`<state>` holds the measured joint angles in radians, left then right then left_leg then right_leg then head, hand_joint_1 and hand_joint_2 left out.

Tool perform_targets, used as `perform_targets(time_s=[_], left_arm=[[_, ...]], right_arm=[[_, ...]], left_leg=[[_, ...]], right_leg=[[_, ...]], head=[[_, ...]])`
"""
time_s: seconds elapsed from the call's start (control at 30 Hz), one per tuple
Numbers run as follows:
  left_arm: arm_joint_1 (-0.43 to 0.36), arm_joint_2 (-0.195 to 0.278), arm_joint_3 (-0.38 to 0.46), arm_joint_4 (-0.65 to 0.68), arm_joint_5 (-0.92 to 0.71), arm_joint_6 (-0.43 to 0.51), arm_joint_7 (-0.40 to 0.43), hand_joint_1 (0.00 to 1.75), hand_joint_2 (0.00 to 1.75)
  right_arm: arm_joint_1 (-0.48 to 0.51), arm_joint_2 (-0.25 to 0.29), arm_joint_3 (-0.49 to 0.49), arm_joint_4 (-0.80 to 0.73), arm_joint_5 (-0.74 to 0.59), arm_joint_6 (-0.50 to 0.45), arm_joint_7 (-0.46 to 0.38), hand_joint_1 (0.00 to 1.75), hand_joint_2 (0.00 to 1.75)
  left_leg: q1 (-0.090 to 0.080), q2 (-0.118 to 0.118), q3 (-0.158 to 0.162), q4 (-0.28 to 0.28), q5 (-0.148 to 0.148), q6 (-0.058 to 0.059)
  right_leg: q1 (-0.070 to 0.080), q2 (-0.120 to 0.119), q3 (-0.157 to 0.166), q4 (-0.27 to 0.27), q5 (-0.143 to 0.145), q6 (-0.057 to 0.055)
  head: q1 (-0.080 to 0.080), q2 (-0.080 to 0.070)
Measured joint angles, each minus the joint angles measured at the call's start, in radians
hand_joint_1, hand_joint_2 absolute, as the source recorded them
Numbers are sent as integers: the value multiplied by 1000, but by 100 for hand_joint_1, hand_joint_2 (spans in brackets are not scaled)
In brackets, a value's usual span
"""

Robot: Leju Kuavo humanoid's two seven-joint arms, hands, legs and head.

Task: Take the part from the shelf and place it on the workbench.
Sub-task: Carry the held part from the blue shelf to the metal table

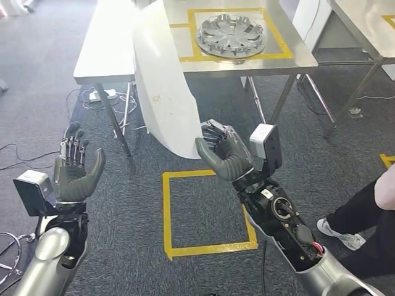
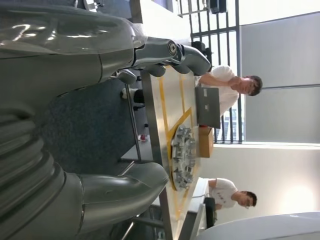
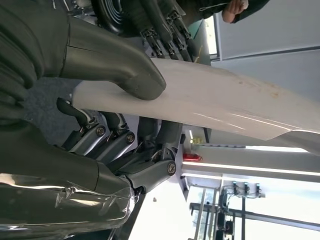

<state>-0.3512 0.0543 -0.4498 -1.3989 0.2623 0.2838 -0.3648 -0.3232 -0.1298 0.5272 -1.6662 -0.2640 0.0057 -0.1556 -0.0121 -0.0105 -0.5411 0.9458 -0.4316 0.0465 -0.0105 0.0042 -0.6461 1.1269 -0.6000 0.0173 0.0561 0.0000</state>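
The tabletop [image 1: 298,58] stands at the far side of the scene, with the wheel cover [image 1: 230,35] lying on it inside a taped outline [image 1: 192,37]. A second table [image 1: 368,28] stands to its right, far right. On the floor nearer than the tabletop lies a taped square [image 1: 166,213], between the two arms. The right hand [image 1: 226,154] sits just beyond the square's far right corner and holds the near end of the panel [image 1: 160,86], which rises up and away to the left, its far end overlapping the tabletop's left part. The left hand [image 1: 74,168] is at the near left, well apart from the panel. Cables [image 1: 100,98] lie on the floor under the tabletop's left end. A person's leg and shoe [image 1: 347,231] are at the near right.
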Motion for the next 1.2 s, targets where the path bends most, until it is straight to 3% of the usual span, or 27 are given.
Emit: perform_targets(time_s=[0.07, 0.1, 0.13, 0.23, 0.3, 0.37, 0.43, 0.47, 0.5, 0.57, 0.6, 0.63, 0.7, 0.73, 0.8, 0.87, 0.9, 0.93, 0.97, 1.0, 1.1, 1.13, 1.2], left_arm=[[-1, -1, 0, 1, -1, -1, -1, 0, 175], [-1, -2, 0, 2, -2, -1, -2, 0, 175], [-2, -3, -1, 3, -2, -2, -3, 0, 175], [-8, -5, -1, 2, -6, -3, -5, 0, 175], [-9, -5, -1, 2, -10, -4, -5, 0, 175], [-7, -5, -1, 3, -11, -5, -6, 0, 175], [-4, -5, -1, 3, -11, -5, -6, 0, 175], [-3, -5, -1, 4, -12, -5, -6, 0, 175], [-3, -5, -1, 4, -12, -5, -6, 0, 175], [-3, -5, -1, 6, -13, -5, -6, 0, 175], [-2, -5, -2, 7, -14, -6, -7, 0, 175], [-2, -6, -2, 8, -15, -6, -8, 0, 175], [-3, -7, -2, 8, -19, -7, -12, 0, 175], [-4, -8, -2, 8, -20, -8, -13, 0, 175], [-4, -10, -2, 8, -21, -11, -16, 0, 175], [0, -11, -2, 8, -23, -14, -16, 0, 175], [1, -11, -2, 8, -24, -15, -16, 0, 175], [2, -11, -2, 8, -26, -17, -16, 0, 175], [3, -11, -2, 8, -27, -17, -16, 0, 175], [3, -11, -2, 8, -29, -18, -16, 0, 175], [2, -11, -2, 9, -31, -18, -16, 0, 175], [3, -11, -2, 9, -31, -19, -16, 0, 175], [1, -11, -1, 9, -31, -21, -16, 0, 175]], right_arm=[[1, 0, 0, 1, 0, 0, 0, 175, 175], [1, 0, 0, 0, 0, 0, 0, 175, 175], [1, 0, 0, 0, 0, 0, 0, 175, 175], [-2, 0, -4, -3, 0, -2, 0, 175, 175], [-3, 0, -6, -7, 0, -4, 1, 175, 175], [-1, 0, -6, -8, 0, -4, 2, 175, 175], [2, 0, -7, -8, 0, -4, 3, 175, 175], [3, 0, -7, -8, 0, -4, 3, 175, 175], [4, 0, -7, -8, 0, -4, 3, 175, 175], [4, 0, -7, -8, 0, -4, 3, 175, 175], [3, 0, -7, -9, -1, -4, 4, 175, 175], [3, 0, -7, -9, -2, -4, 5, 175, 175], [2, 0, -8, -11, -3, -4, 5, 175, 175], [1, 0, -8, -11, -4, -3, 5, 175, 175], [-1, 0, -8, -11, -4, -3, 4, 175, 175], [-1, 0, -7, -10, -4, -3, 4, 175, 175], [1, 0, -7, -10, -4, -3, 5, 175, 175], [2, 0, -7, -9, -4, -2, 5, 175, 175], [4, 0, -7, -9, -4, -2, 5, 175, 175], [5, 0, -7, -8, -4, -1, 4, 175, 175], [5, 0, -7, -3, -4, 3, -1, 175, 175], [6, 0, -6, -2, -4, 4, -3, 175, 175], [4, 0, -6, 0, -3, 6, -6, 175, 175]], left_leg=[[-7, -3, 31, 2, -28, -2], [-7, -5, 41, 2, -41, -6], [-7, -7, 45, 6, -48, -11], [-4, -8, 37, 44, -53, -25], [2, -4, -27, 147, -65, -38], [12, -2, -120, 266, -111, -52], [20, 1, -177, 292, -144, -60], [24, 3, -183, 258, -130, -63], [26, 4, -177, 198, -86, -64], [28, 8, -156, 66, 41, -63], [26, 9, -149, 27, 88, -59], [25, 9, -147, 8, 110, -54], [22, 8, -135, 6, 105, -40], [23, 8, -125, 4, 99, -32], [22, 7, -102, 1, 83, -20], [20, 6, -77, 1, 61, -13], [19, 5, -64, 1, 50, -12], [19, 3, -48, 1, 37, -12], [18, 1, -30, 1, 24, -13], [17, 0, -11, 1, 11, -14], [12, -5, 35, 5, -30, -23], [10, -6, 44, 10, -42, -27], [8, -8, 55, 21, -56, -37]], right_leg=[[12, 4, 4, -119, 156, -19], [18, 6, 8, -156, 216, -24], [21, 7, 12, -175, 245, -27], [18, 6, 46, -188, 234, -34], [13, 7, 68, -195, 222, -39], [10, 7, 87, -197, 203, -40], [7, 9, 114, -196, 179, -35], [5, 10, 131, -196, 165, -32], [3, 11, 149, -196, 150, -28], [2, 13, 175, -194, 122, -16], [3, 14, 183, -194, 108, -10], [4, 15, 189, -192, 100, -3], [2, 15, 193, -182, 94, 9], [1, 13, 185, -158, 95, 13], [-1, 7, 130, -56, 82, 17], [0, 5, 46, 74, 31, 21], [0, 5, 10, 113, 0, 23], [0, 5, -13, 123, -21, 23], [0, 5, -22, 100, -18, 22], [0, 5, -20, 49, 15, 19], [7, 5, 0, -137, 204, 3], [9, 5, 4, -167, 240, -1], [10, 5, 23, -176, 249, -10]], head=[[2, 0], [0, 0], [-4, 0], [-2, 0], [-6, 0], [-16, 0], [-21, 0], [-24, 0], [-27, 0], [-37, 0], [-41, 0], [-43, 0], [-39, 0], [-37, 0], [-27, 0], [-17, 0], [-13, 0], [-10, 0], [-5, 0], [0, 0], [13, 0], [12, 0], [6, 0]])
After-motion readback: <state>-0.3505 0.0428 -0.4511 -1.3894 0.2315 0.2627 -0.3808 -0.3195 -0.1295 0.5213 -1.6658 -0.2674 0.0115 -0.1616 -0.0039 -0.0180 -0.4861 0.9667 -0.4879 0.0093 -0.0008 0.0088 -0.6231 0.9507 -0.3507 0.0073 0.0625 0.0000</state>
